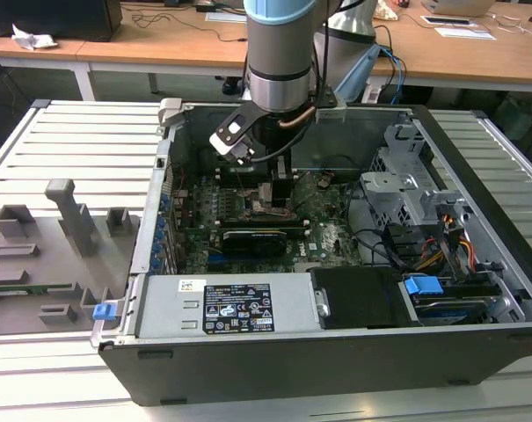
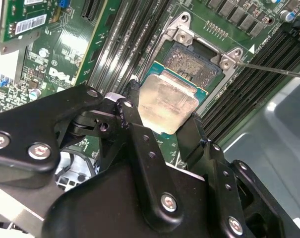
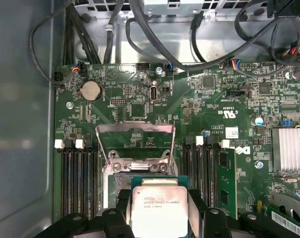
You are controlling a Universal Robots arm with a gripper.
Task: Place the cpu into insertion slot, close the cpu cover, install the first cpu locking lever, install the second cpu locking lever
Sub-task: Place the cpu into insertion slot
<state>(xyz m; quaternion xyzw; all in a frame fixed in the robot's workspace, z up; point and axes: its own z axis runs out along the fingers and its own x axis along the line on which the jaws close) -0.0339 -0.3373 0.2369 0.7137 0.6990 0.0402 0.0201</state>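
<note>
CPU, flat and face up, is clamped by two opposite edges between the fingers at the middle of the exterior view, hovering just short of the open insertion slot, whose cpu cover stands raised beyond it.

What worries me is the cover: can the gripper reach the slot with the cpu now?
Probably yes: the cover stands tipped up off the slot, whose centre lies bare, and the gripper holds the cpu close by it with nothing between.
</note>
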